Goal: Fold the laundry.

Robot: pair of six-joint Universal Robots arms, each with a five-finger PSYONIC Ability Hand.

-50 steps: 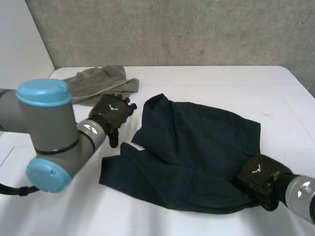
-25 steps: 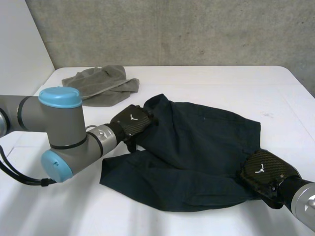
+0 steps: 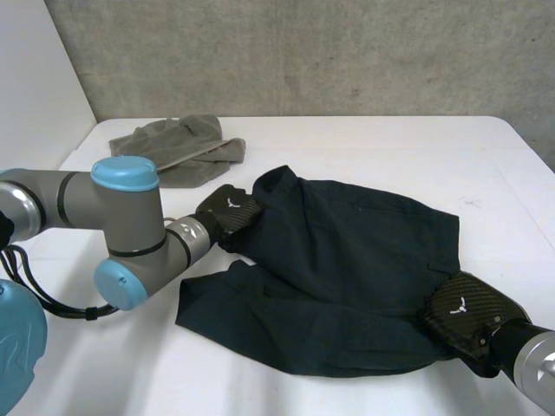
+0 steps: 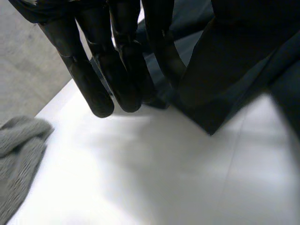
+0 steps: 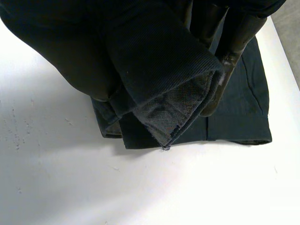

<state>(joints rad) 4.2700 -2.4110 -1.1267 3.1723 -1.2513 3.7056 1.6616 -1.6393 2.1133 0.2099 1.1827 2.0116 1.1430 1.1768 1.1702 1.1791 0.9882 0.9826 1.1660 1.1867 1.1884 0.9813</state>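
Observation:
A dark navy garment [image 3: 347,269] lies crumpled across the middle of the white table [image 3: 373,147]. My left hand [image 3: 230,212] is at its left edge, near the far left corner. In the left wrist view the fingers [image 4: 122,70] reach down beside a raised fold of the garment [image 4: 225,79], which is pinched against the thumb side. My right hand [image 3: 468,314] is at the near right corner. In the right wrist view its fingers [image 5: 234,37] curl round a doubled flap of the garment [image 5: 159,70], held just above the table.
A crumpled grey cloth [image 3: 178,147] lies at the far left of the table, behind my left arm [image 3: 121,217]; it shows off my left fingertips too [image 4: 18,154]. A concrete wall [image 3: 303,52] stands behind the table.
My left hand moved from beside the grey cloth to the garment's left edge and closed there. The right hand stayed shut on its corner, shifting only slightly.

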